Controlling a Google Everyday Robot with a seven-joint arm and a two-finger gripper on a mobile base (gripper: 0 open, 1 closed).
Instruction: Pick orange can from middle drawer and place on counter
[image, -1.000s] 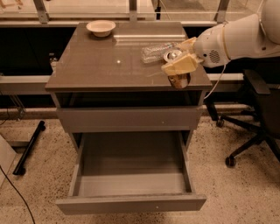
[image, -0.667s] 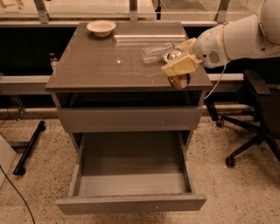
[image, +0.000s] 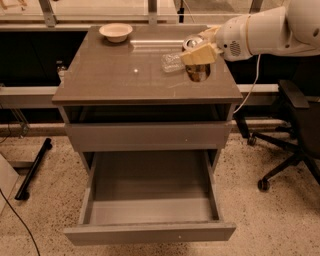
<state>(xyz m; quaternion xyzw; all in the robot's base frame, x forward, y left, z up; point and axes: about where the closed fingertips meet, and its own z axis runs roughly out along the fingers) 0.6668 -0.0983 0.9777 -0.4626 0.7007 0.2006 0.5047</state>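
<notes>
Gripper (image: 198, 54) over counter (image: 125, 77) right side, pinching top of upright orange can (image: 198, 73); can directly beneath, unclear whether base touches surface.

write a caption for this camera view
Gripper over glossy grey-brown counter clasps small orange-brown can; deep grey drawer open below

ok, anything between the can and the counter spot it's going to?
Nothing visible. The claw grips the orange can over the right side of the counter; I cannot tell whether the can touches the surface. The clear bottle lies just left of the can, beside it and not under it. The bowl sits far back left.
</notes>
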